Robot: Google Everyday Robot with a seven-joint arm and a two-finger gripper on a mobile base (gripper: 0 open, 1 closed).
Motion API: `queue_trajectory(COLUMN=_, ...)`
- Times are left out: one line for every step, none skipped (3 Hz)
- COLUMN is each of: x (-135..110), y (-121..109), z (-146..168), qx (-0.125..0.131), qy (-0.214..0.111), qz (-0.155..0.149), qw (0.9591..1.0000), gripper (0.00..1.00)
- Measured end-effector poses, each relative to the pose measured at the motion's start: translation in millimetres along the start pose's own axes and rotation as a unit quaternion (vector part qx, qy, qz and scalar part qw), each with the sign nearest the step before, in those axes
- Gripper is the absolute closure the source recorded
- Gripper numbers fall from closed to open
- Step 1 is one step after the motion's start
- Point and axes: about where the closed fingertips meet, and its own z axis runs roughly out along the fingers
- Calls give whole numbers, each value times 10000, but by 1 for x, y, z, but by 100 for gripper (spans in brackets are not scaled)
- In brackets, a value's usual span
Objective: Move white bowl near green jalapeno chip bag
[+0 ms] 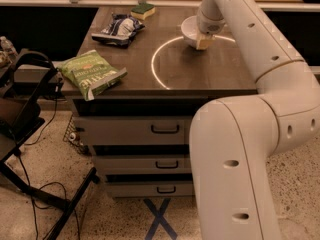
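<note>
The white bowl (191, 31) is on the far right part of the dark table top (210, 69), tilted slightly, on the white circle marking. My gripper (204, 40) comes down from the white arm and is shut on the bowl's right rim; one tan fingertip (202, 43) shows outside the bowl. The green jalapeno chip bag (90, 74) lies flat at the table's front left corner, partly over the edge, well to the left of the bowl.
A dark blue-and-white snack bag (120, 28) lies at the back left. A yellow sponge with a green top (142, 10) sits behind it. Drawers (165, 129) are below the table. A black stand and cables (25, 109) are on the left. My arm's large body (240, 159) fills the front right.
</note>
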Motion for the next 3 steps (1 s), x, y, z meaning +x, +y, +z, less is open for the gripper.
queue_trajectory(x=8, y=-5, z=-16, qx=148, qy=-20, qz=-50, qw=9999, gripper=100)
queue_trajectory(x=16, y=-11, z=-40, qx=335, qy=-34, qz=-115, qw=9994, gripper=100)
queue_trajectory(x=18, y=-8, z=-67, qx=446, qy=-176, qz=-317, qw=9983, gripper=100)
